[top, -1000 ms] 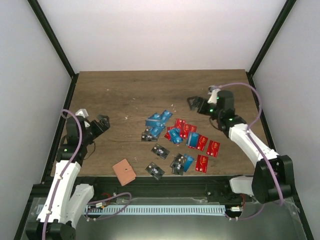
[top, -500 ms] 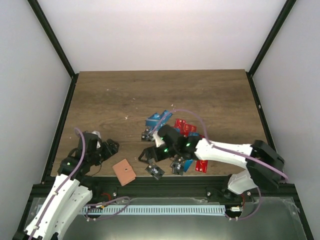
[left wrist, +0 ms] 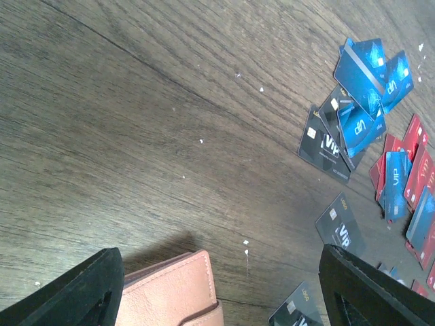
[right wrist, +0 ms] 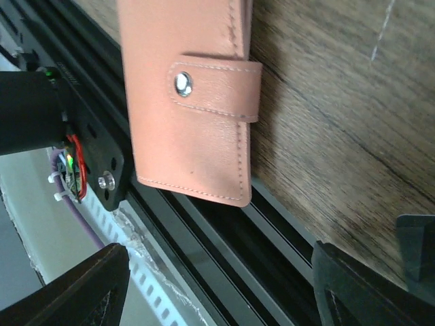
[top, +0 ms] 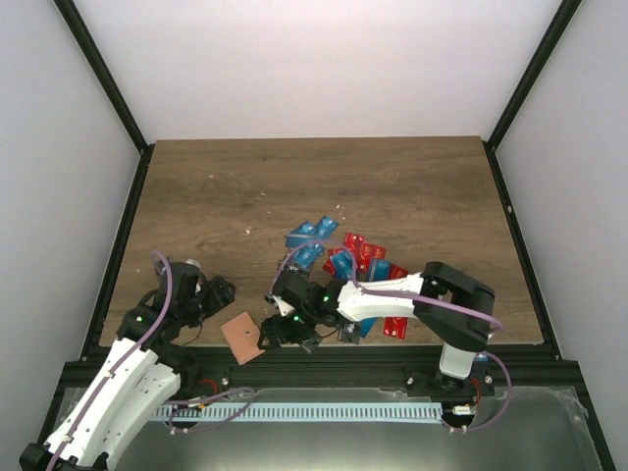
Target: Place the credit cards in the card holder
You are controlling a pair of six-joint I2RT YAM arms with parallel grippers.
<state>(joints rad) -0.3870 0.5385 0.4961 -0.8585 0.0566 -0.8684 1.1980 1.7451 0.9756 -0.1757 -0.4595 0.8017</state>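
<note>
Top external: one card holder [top: 242, 339]; credit cards [top: 312, 234] overlap beyond counting; left gripper [top: 220, 292], right gripper [top: 271, 331] both spread.

Ahead of the right gripper [right wrist: 217, 278], the card holder [right wrist: 190, 109] is salmon-tan with matching stitching and a silver snap. Ahead of the left gripper [left wrist: 217, 288], the credit cards [left wrist: 360, 75] are blue, black and red with white lettering. The table [left wrist: 136, 102] is dark brown wood-grain.

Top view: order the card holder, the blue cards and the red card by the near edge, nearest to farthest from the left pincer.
1. Card holder, just right of the left pincer, at the near edge.
2. Blue cards, mid-table, farther back.
3. Red card, far right, by the near edge.
</note>
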